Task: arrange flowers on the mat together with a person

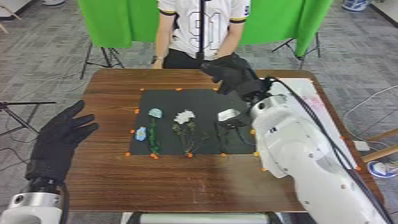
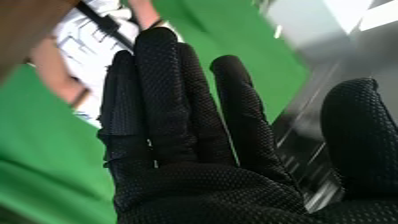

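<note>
Above the far edge of the dark mat (image 1: 164,97), the right hand (image 1: 233,75) is hovering with its fingers extended and together but for slight gaps, its thumb standing well apart, and it is gripping nothing. The rightmost bare green stems are lying on the mat at about six o'clock from that hand, running down towards six, so their long axis is roughly following the line back from the hand to the robot. The left hand (image 1: 62,135), relaxed and empty, is waiting off the mat's nine o'clock side; the small blue flower (image 1: 140,134) is lying at about three o'clock from it. For the rightmost stems, then, the right hand is clearly being the nearer one. If the coming move is meaning to straighten those stems, it is probably calling for the right hand to be coming back towards six o'clock and down, with its wrist camera already over the stems and risking a brush against them.
</note>
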